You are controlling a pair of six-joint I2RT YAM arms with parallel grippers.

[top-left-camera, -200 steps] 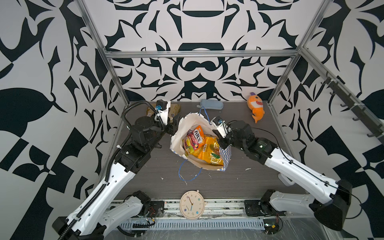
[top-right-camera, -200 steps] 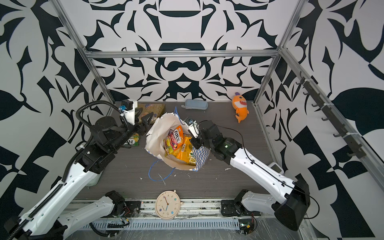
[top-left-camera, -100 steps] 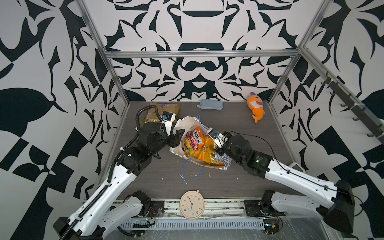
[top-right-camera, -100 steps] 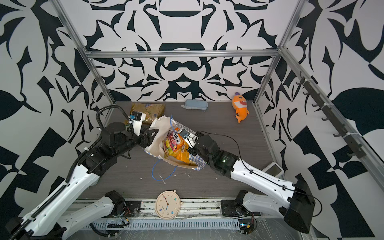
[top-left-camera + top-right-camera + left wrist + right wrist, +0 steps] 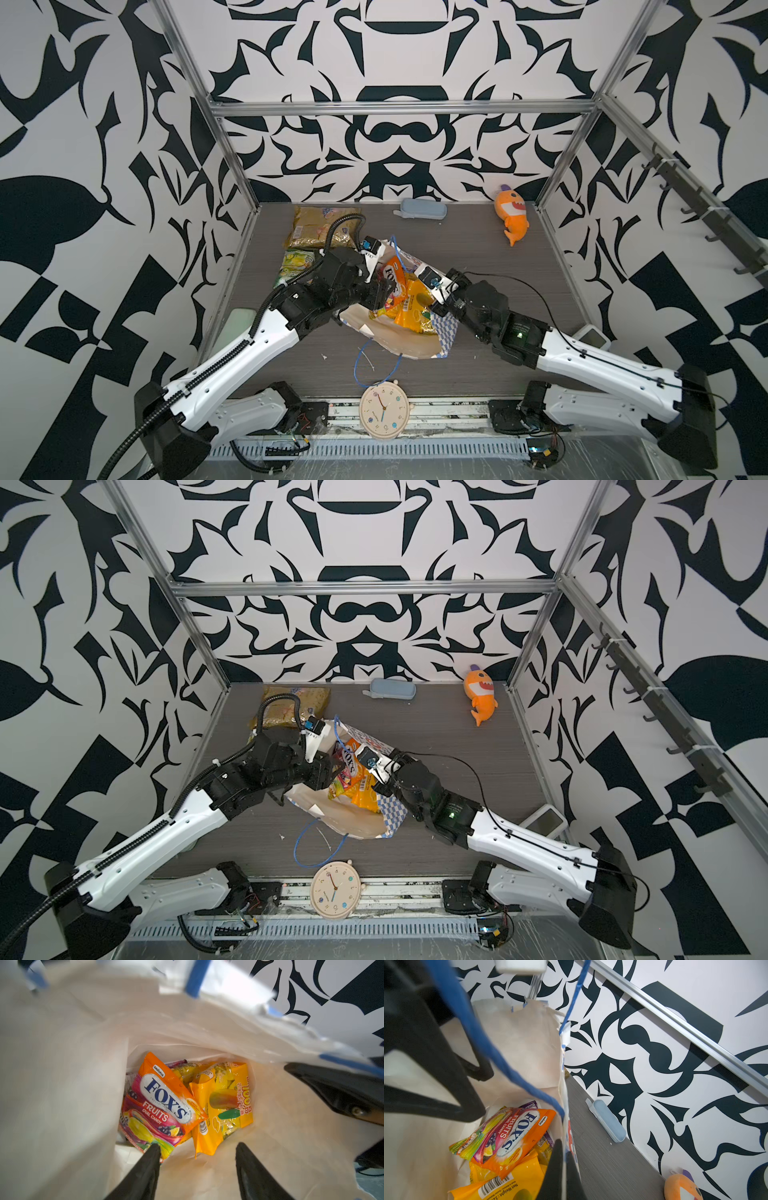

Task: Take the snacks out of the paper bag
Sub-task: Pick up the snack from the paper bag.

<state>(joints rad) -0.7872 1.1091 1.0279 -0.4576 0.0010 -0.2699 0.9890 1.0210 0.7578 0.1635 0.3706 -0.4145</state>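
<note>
Grey tabletop [image 5: 519,291], cream paper bag [image 5: 399,336] with orange FOX'S packet [image 5: 164,1101]; left claw [image 5: 197,1147] spread, right claw [image 5: 564,1153] clenched on its rim.

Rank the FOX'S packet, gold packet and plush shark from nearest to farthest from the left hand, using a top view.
1. FOX'S packet, in the bag, beside the left hand.
2. Gold packet, lying back left.
3. Plush shark, back right corner.

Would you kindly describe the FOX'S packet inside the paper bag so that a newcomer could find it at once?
Find the paper bag in the middle of the table. Inside it, the FOX'S packet lies on top of the pile, next to an orange-yellow mango packet. Its white oval with blue FOX'S lettering and its pink fruit panel set it apart from its yellow neighbours.
</note>
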